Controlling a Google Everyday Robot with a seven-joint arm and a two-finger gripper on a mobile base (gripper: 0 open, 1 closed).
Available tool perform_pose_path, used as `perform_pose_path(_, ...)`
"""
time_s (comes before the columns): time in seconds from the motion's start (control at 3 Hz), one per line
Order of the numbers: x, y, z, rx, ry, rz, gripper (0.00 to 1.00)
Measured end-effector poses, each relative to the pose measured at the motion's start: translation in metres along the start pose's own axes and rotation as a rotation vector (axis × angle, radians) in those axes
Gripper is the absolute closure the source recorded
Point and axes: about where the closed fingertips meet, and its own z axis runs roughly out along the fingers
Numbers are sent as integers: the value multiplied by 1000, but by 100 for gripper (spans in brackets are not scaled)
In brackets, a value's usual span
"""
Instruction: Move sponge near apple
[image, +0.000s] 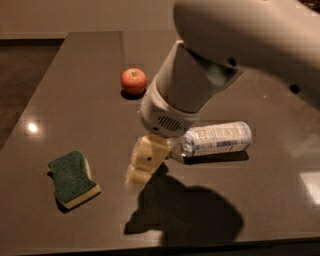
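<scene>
The sponge, dark green on top with pale yellow foam below, lies on the dark table at the front left. The red-orange apple sits further back, left of centre. My gripper hangs from the big white arm above the table's middle, to the right of the sponge and apart from it, well in front of the apple. It holds nothing that I can see.
A clear plastic water bottle lies on its side just right of the gripper, its cap end hidden behind the wrist. The arm's shadow falls on the front of the table. The table's left edge borders dark floor.
</scene>
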Motion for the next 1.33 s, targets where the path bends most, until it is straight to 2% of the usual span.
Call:
perform_pose_path(0.33, -42, 20, 41, -16, -96, -35, 0)
perform_pose_path(0.67, -59, 29, 64, -24, -132, -50, 0)
perform_pose_path(1.0, -72, 39, 87, -45, -134, -74, 0)
perform_pose_path(1.33, -80, 47, 106, -70, -121, -90, 9)
